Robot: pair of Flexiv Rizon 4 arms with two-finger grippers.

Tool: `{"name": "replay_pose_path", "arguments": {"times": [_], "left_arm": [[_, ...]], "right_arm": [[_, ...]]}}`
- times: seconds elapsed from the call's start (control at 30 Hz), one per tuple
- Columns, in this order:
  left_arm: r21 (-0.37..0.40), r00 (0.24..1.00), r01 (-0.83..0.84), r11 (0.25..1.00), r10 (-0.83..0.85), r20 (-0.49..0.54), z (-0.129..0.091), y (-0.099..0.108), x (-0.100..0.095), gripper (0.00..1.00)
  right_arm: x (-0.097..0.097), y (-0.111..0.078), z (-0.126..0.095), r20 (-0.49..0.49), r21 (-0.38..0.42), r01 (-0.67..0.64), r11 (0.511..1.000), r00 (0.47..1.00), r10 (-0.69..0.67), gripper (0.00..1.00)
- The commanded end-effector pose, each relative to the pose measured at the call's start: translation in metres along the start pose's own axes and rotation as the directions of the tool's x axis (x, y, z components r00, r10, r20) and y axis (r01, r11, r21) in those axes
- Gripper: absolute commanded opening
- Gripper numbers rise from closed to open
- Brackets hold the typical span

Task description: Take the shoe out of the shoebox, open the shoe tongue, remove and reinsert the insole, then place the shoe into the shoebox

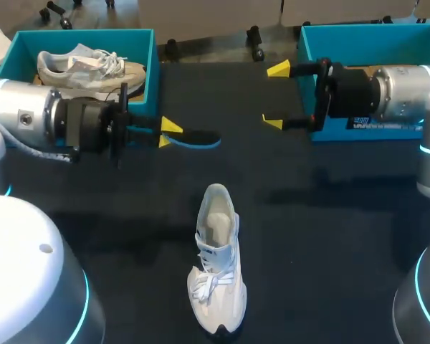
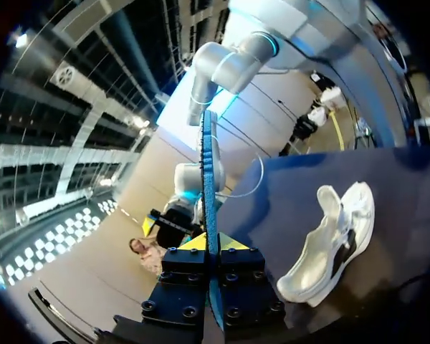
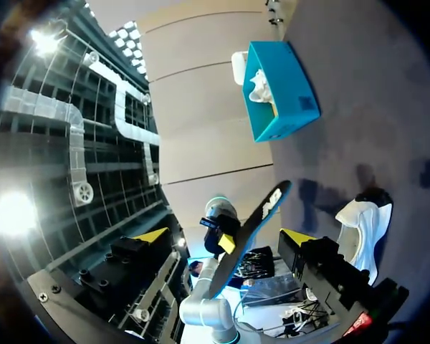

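Insole, thin and black with a blue edge (image 1: 195, 138), is pinched near its middle by my left pincer (image 1: 166, 133), pressed on it from two sides. One end of it sticks out over the dark surface (image 1: 330, 236). From my left wrist I see the insole (image 2: 211, 172) edge-on, straight out between my fingers.

My right pincer (image 1: 274, 95) is spread wide and holds nothing. It hangs just in front of the teal box on the right (image 1: 358, 43).

The white lace-up shoe (image 1: 216, 265) stands on the surface, out of both boxes, toe toward me, well apart from both pincers.

The teal box on the left (image 1: 152, 64) holds a second pale shoe (image 1: 86, 68); my left arm hides part of that box. My right arm covers the right box's front, and its far side is cut off.

There is bare surface on both sides of the white shoe.
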State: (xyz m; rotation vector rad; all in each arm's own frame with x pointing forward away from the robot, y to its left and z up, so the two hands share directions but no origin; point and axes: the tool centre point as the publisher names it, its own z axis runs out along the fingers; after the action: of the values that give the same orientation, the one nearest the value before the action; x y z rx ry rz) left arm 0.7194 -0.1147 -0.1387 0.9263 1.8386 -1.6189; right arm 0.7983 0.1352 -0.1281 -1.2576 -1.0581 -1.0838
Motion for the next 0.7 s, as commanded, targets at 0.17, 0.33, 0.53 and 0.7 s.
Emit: {"name": "replay_pose_path", "arguments": {"times": [0.17, 0.33, 0.53, 0.7], "left_arm": [[0.0, 0.791, 0.611, 0.792, -0.611, -0.015, -0.0018, -0.0121, 0.0105, 0.0], [0.0, 0.791, 0.611, 0.792, -0.611, -0.015, -0.0018, -0.0121, 0.0105, 0.0], [0.0, 0.791, 0.611, 0.792, -0.611, -0.015, -0.0018, -0.0121, 0.0105, 0.0], [0.0, 0.791, 0.611, 0.792, -0.611, -0.015, -0.0018, -0.0121, 0.0105, 0.0]], "right_arm": [[-0.0001, -0.0002, 0.0008, 0.002, -0.001, 0.0, 1.0, 1.0, 0.0, 1.0], [-0.0001, -0.0002, 0.0008, 0.002, -0.001, 0.0, 1.0, 1.0, 0.0, 1.0], [-0.0001, -0.0002, 0.0008, 0.002, -0.001, 0.0, 1.0, 1.0, 0.0, 1.0], [-0.0001, -0.0002, 0.0008, 0.002, -0.001, 0.0, 1.0, 1.0, 0.0, 1.0]]}}
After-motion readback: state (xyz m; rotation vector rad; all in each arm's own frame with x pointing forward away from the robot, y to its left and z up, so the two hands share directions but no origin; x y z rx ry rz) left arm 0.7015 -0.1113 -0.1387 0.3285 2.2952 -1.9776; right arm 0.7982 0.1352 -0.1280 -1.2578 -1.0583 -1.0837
